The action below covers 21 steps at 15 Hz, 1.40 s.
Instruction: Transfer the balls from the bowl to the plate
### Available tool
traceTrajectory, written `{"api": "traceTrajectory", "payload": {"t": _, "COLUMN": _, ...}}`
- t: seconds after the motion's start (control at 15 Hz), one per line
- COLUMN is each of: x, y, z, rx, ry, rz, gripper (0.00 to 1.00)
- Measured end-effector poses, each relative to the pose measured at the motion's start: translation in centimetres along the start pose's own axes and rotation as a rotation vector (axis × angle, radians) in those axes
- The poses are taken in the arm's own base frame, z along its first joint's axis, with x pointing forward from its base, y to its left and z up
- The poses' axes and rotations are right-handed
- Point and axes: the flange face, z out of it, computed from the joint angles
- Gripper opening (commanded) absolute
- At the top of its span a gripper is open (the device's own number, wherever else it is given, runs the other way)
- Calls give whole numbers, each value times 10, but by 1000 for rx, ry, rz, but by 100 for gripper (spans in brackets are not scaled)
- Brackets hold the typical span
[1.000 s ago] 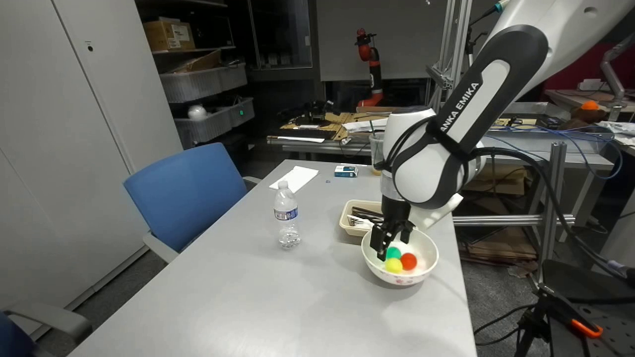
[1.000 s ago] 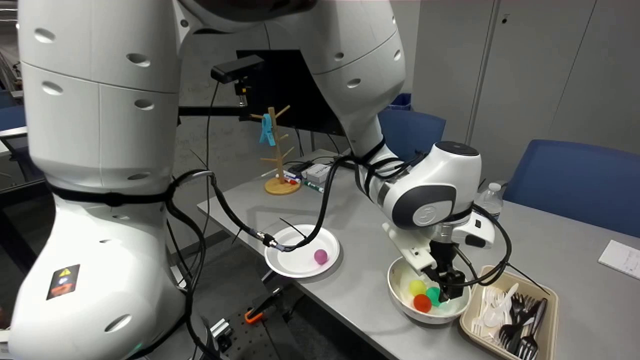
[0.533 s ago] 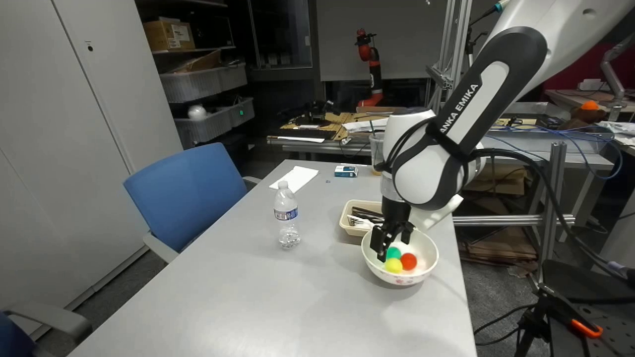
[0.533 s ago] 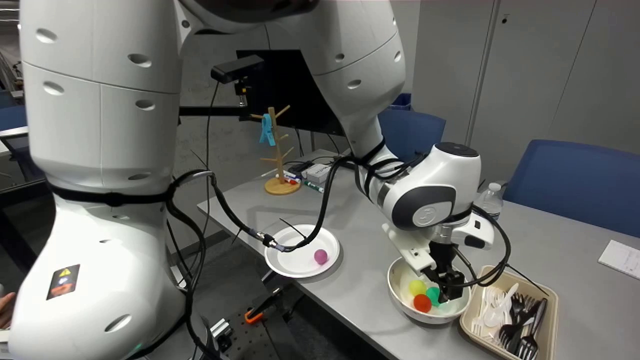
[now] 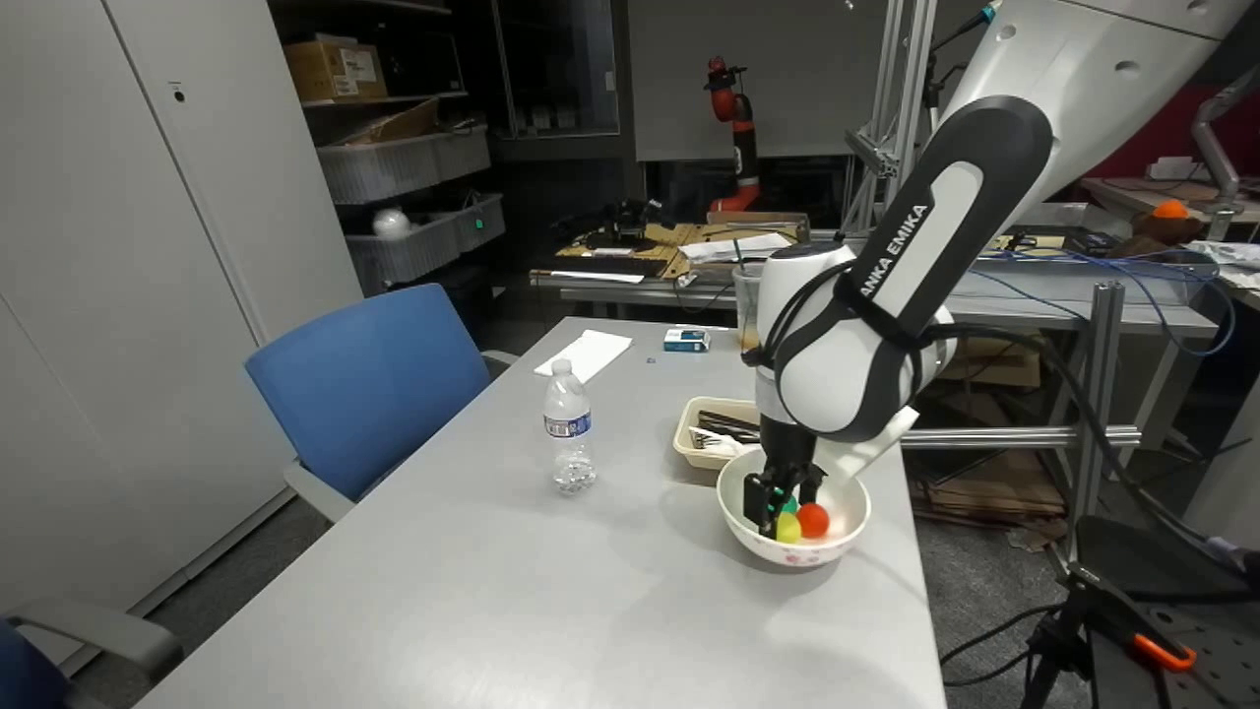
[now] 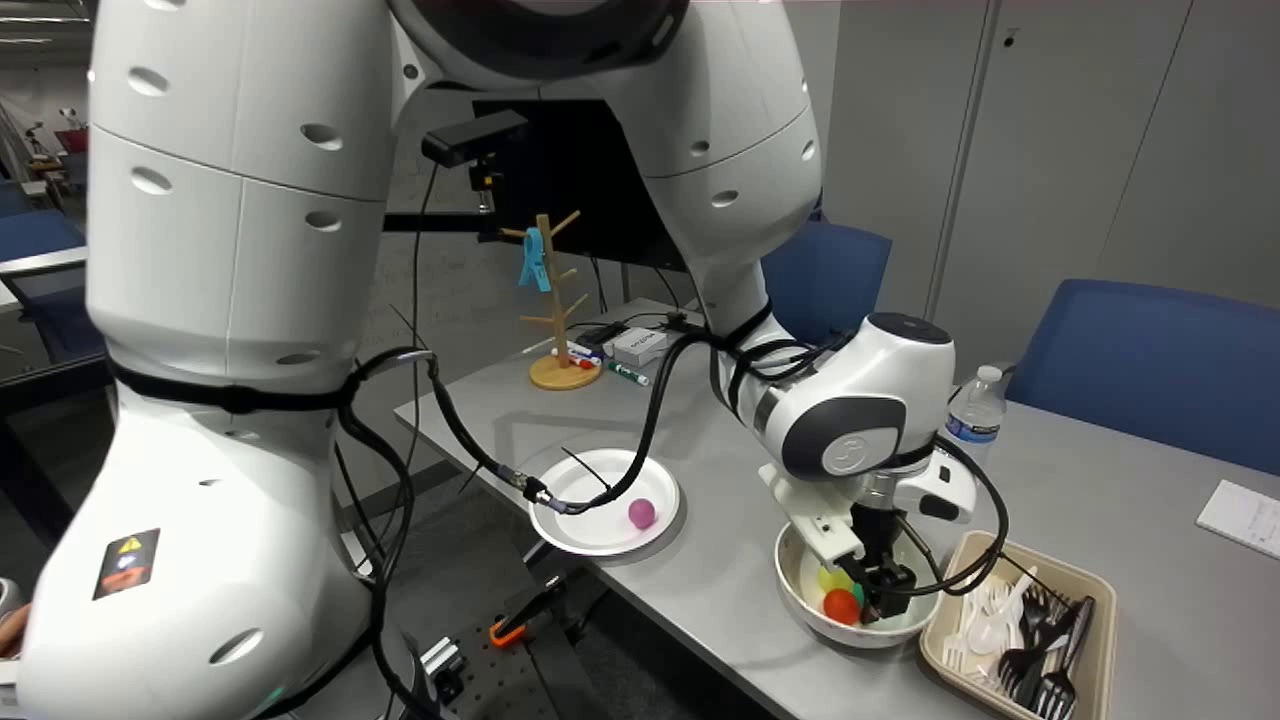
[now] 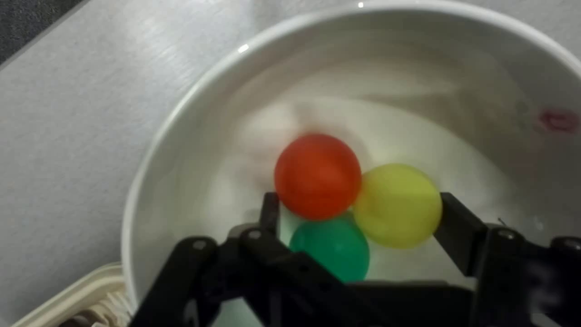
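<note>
Grey table: your spread jaws now sit lower in the round white bowl, yellow ball and green ball between them; pick looks ready, double catch possible.

In both exterior views, a round, white, glossy bowl, printed with small pink marks on its outer wall, is seen set upright. On its floor are gathered three plainly coloured spheres: a smooth red ball, left almost wholly exposed in the wrist view; a smooth yellow ball, shown edge to edge with the red ball; and a smooth green ball, nestled beside both and partly hidden. Whether the green ball is touched by its neighbours cannot be told. In an exterior view, a round, shallow white plate with a raised rim is laid flat, well apart from the bowl. On it, a small pinkish-purple ball is placed off-centre, toward the bowl's side.
</note>
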Motion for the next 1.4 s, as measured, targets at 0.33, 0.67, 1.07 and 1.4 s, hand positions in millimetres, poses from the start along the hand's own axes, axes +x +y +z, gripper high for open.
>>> {"api": "traceTrajectory", "payload": {"t": 0.33, "x": 5, "y": 0, "z": 5, "rx": -1, "ry": 0, "rz": 1, "gripper": 17}}
{"api": "traceTrajectory", "payload": {"t": 0.67, "x": 7, "y": 0, "z": 4, "rx": -1, "ry": 3, "rz": 0, "gripper": 17}}
{"api": "traceTrajectory", "payload": {"t": 1.07, "x": 8, "y": 0, "z": 2, "rx": 0, "ry": 6, "rz": -1, "gripper": 17}}
{"api": "traceTrajectory", "payload": {"t": 1.4, "x": -2, "y": 3, "z": -23, "rx": -24, "ry": 7, "rz": -52, "gripper": 17}}
